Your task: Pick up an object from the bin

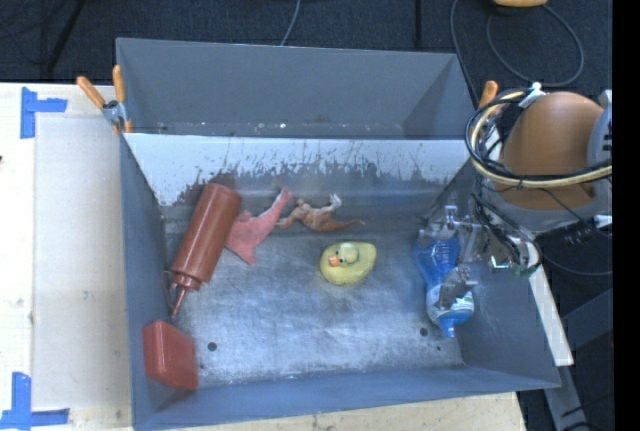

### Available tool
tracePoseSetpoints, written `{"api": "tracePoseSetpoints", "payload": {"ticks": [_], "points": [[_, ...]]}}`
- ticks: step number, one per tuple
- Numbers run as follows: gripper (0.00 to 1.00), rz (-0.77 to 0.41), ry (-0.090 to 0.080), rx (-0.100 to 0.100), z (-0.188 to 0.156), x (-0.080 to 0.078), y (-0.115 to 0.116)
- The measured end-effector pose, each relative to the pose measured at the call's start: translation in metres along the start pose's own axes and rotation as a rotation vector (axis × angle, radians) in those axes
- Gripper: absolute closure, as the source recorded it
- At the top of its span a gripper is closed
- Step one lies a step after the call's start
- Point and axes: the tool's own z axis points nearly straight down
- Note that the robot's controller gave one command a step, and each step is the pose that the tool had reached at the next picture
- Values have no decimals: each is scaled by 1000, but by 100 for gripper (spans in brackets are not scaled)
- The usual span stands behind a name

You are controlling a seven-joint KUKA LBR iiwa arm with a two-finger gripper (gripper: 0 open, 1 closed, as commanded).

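Altogether six things lie in the bin [300,374], one of each kind: a brown bottle [203,237], a pink scrap [250,231], a small tan toy figure [318,213], a yellow duck [347,262], a red block [168,354] and a blue plastic thing [432,267]. The gripper [457,291] is down on the blue thing by the right wall; whether it grasps it or is released cannot be told.

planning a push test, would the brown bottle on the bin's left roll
Probably yes: the brown bottle is round-bodied and lies on its side. Its narrower nozzle end would likely make it curve rather than roll straight. It looks stiff, not floppy.
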Motion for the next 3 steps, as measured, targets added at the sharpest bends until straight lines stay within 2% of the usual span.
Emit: {"api": "tracePoseSetpoints", "payload": {"ticks": [1,2,3], "points": [[0,-5,0,3,-1,0,0],[0,-69,-4,9,49,-27,72],[0,-144,-1,9,39,-42,96]]}}
